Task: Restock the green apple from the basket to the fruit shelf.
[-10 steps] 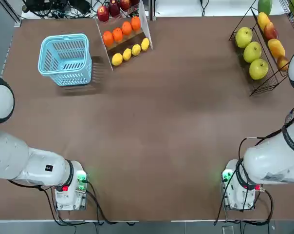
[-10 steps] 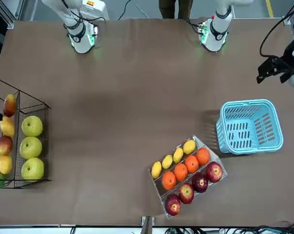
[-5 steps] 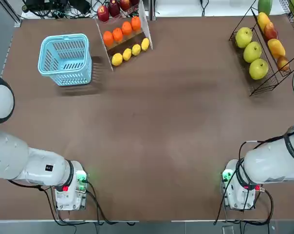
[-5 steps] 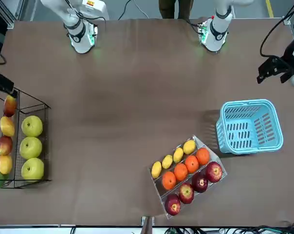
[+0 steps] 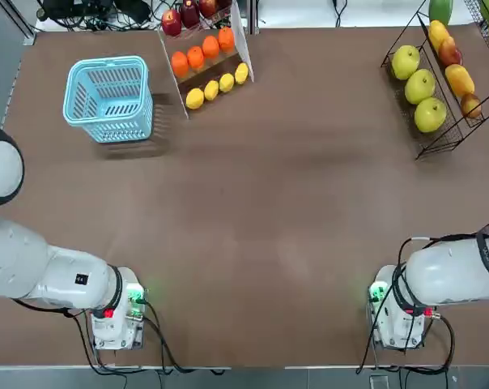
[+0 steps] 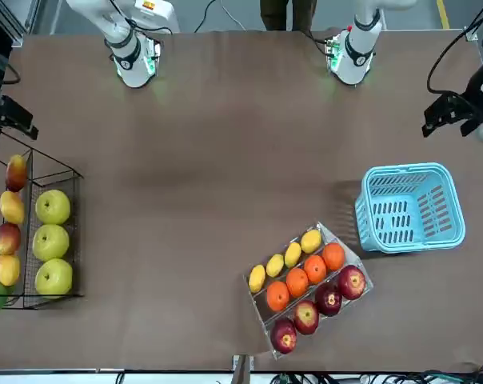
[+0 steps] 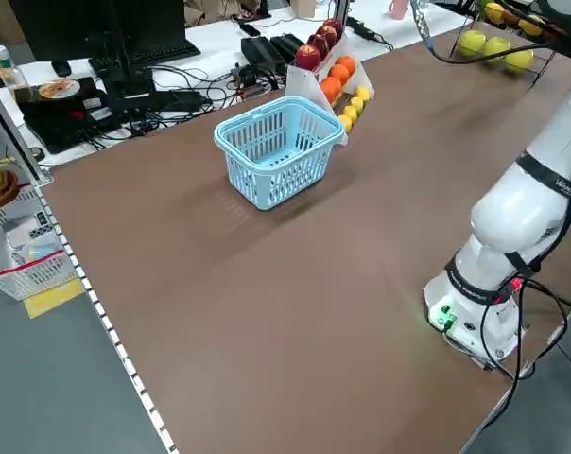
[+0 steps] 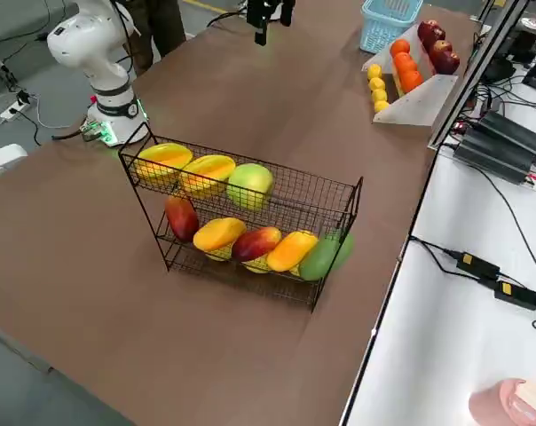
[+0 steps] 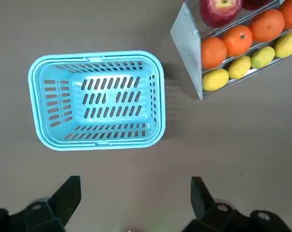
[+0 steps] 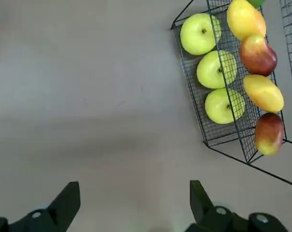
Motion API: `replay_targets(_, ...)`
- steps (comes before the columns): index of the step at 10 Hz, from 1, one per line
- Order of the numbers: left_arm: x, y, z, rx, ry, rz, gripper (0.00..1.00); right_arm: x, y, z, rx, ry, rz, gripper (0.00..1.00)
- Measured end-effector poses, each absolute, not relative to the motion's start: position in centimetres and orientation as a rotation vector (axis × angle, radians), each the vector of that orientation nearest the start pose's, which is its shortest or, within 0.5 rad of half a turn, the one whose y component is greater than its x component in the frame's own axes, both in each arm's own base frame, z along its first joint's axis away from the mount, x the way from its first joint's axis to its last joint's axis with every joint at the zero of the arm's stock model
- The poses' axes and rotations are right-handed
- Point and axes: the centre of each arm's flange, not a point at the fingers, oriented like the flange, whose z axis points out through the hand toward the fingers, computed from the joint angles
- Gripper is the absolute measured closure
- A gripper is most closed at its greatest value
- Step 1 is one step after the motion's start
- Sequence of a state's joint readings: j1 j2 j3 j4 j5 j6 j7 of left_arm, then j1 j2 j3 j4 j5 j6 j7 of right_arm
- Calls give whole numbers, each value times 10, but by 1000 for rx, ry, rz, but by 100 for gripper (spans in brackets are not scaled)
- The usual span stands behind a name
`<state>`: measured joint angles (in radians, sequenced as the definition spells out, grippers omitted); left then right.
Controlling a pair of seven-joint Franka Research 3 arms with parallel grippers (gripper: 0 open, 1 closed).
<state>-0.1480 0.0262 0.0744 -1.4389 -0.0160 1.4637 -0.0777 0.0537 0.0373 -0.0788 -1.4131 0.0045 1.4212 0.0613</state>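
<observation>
Top view: looking down on a worktop [image 5: 253, 203], with the fruit shelf [image 5: 444, 143] at the far right and the light blue basket [image 5: 115, 130] well to its left. Seen lying in a row along the left side of the fruit shelf, three green apples [image 5: 420, 86]; impossible to tell which, if any, came from the basket, though no apple can be made out inside that. Probably finishing, by this look, with only the withdrawal to do well: ease the right gripper [image 10: 135, 193] toward the robot's side of the fruit shelf, staying high enough to clear the slanting wires, turning the wrist only once free of them, and keeping the cables from snagging or jolting the fruit. Open and holding nothing, near the robot's side of the fruit shelf, with the apples beyond and apart from its fingers. Also open and without a load, the left gripper [image 9: 136, 193], parked well left of the fruit shelf, on the robot's side of the basket.
</observation>
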Motion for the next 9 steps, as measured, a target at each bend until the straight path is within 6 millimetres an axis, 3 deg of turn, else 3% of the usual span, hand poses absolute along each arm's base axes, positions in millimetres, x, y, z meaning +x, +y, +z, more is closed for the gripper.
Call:
replay_targets(3,550,-43,663,-3156,-3,-4,0,556,0,645,-3179,115,46,0)
replay_targets(9,550,-44,663,-3156,-2,-4,0,557,1,646,-3172,174,28,0)
